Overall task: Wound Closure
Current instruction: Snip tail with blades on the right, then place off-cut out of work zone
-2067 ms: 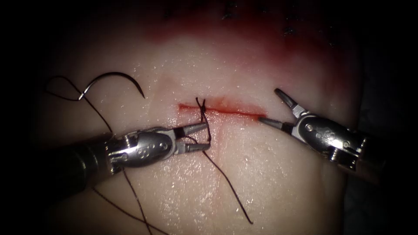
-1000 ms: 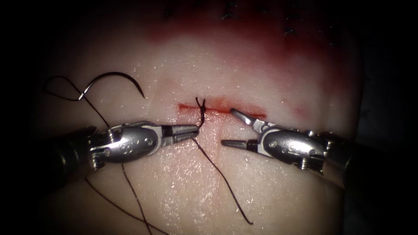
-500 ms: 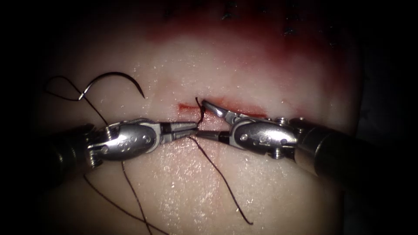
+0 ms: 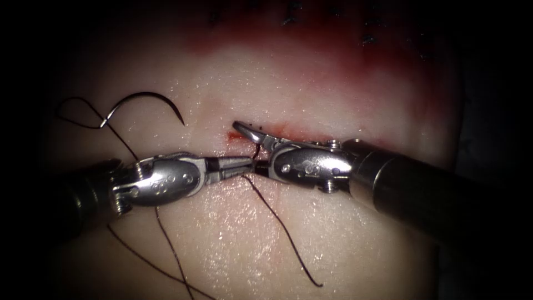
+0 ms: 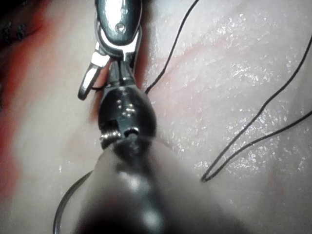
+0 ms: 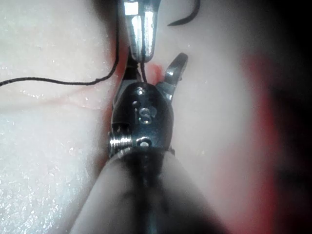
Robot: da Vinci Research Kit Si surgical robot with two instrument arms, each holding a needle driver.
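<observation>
The left pincer [image 4: 244, 165] grips the thread [image 4: 280, 228] just below the knot at the cut [image 4: 300, 133]. The right pincer [image 4: 250, 149] gapes open around that strand; a clean snip should stay above the knot. The needle [image 4: 150, 103] lies free on the tissue [image 4: 333, 83], left of the cut.

Darkness all round, a pool of light in the middle, no walls or furniture discernible.

Left tool [image 4: 247, 165] and right tool [image 4: 248, 149]: polished, shiny metal heads; shafts dark and matt. Tissue [image 4: 344, 244]: pale, wet, glistening, finely pebbled. Thread [image 4: 288, 239]: thin, dark, dull strand. Needle [image 4: 147, 100]: smooth dark wire. Red fluid [image 4: 311, 53]: a flat stain.
</observation>
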